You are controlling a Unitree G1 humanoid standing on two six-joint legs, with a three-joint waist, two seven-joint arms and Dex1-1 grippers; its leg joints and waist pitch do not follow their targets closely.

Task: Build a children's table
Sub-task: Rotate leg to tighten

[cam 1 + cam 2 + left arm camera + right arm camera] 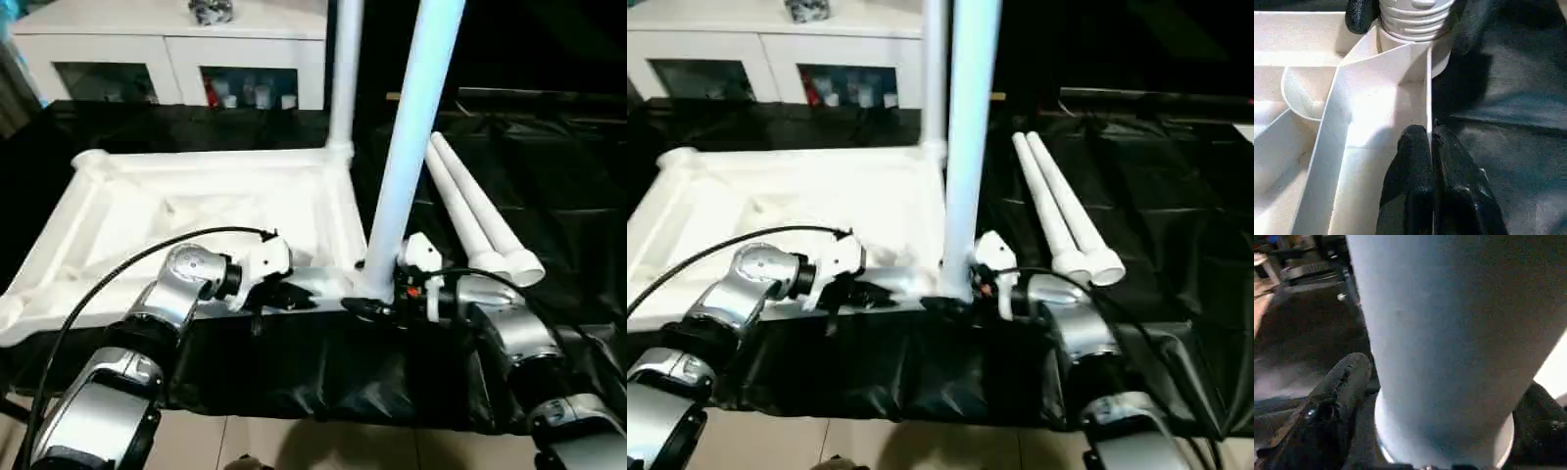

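The white table top (196,211) lies underside up on a black-covered surface, its ribs showing. One white leg (343,78) stands upright in its far right corner socket. A second leg (407,166) stands in the near right corner, its threaded end (1415,19) at the socket. My right gripper (380,302) is open, with a black finger (1337,401) on either side of this leg's base. My left gripper (1430,142) is shut on the top's thin near rim (1428,88), just left of that corner. Two loose legs (480,220) lie side by side to the right.
A white cabinet (176,49) with glass doors stands behind the work surface. Black cloth (549,196) covers the surface and hangs over its near edge, with pale floor (323,446) below. A black cable (118,269) loops over my left forearm.
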